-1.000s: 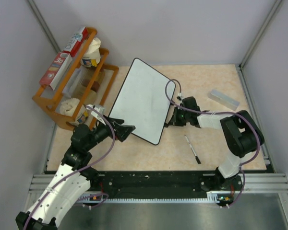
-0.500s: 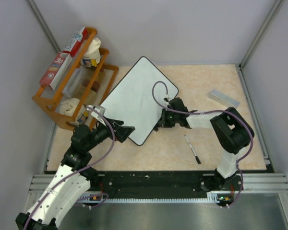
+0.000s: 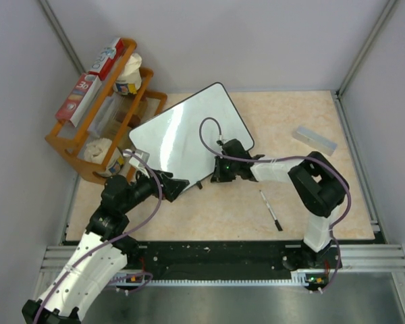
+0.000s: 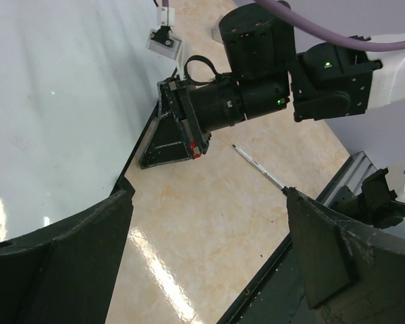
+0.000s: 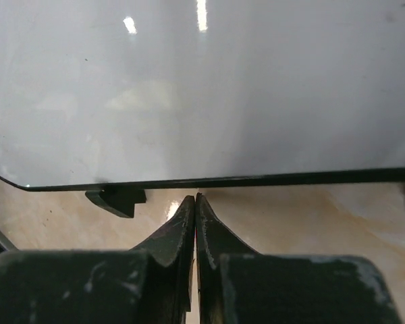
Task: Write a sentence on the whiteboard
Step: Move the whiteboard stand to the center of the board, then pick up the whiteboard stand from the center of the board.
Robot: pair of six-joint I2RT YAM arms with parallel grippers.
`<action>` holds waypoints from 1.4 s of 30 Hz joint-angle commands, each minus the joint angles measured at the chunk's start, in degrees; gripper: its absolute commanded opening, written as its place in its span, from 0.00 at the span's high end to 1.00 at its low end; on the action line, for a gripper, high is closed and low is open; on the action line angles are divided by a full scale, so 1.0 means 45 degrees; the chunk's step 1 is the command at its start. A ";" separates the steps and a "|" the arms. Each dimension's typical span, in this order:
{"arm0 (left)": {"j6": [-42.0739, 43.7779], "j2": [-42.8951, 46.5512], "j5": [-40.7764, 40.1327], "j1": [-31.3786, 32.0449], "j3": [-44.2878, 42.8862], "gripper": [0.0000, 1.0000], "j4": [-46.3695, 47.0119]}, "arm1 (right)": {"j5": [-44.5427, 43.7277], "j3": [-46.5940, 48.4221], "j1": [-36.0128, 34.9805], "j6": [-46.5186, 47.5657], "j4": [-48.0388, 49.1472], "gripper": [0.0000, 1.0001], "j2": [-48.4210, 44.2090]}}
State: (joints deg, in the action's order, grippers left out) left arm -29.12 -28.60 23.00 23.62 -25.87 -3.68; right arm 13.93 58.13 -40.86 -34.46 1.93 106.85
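Whiteboard (image 3: 182, 131) lies flat on the table (image 3: 293, 111), left of centre and turned askew, so its long axis runs from near left to far right; one far corner sits close to the orange rack (image 3: 59, 143). Its surface shows glare only, with no marker strokes visible in any view, so the sentence is judged not yet begun. Right gripper (image 5: 196, 202) is clenched with nothing between its fingers, and its tips sit at the black rim of the board's near right edge, just right of a small black clip (image 5: 116, 199); actual contact cannot be confirmed. Left gripper (image 4: 208, 196) is spread wide and holds nothing, hovering well up at the board's near corner. The marker (image 3: 271, 211) lies loose on the table, near and right of the board and apart from it, its axis running far left to near right. It is closer to the right arm, which would have to turn away from the board and toward the near right to reach it. Likely risk: the pen rolling when touched.
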 commanded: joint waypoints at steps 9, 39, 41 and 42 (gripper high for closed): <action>0.0554 0.0027 -0.0287 0.0006 -0.0170 0.01 -0.0353 | -0.3792 -0.1061 0.0017 0.2499 -0.2558 0.87 -0.3314; 0.0710 -0.0148 -0.0093 0.0006 0.0084 0.01 -0.0139 | -0.3331 0.0168 0.1346 0.4122 -0.0527 0.62 -0.0287; 0.0730 -0.0129 -0.0112 0.0006 0.0065 0.01 -0.0158 | -0.3176 0.0285 0.1365 0.4103 -0.0199 0.62 -0.0189; 0.0749 -0.0129 -0.0112 0.0006 0.0045 0.01 -0.0158 | -0.3175 0.0324 0.1346 0.4083 -0.0215 0.64 -0.0093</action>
State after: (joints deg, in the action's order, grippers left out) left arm -26.83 -29.04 22.44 23.62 -25.80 -6.52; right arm -1.26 57.89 -34.96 -16.86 -0.78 103.68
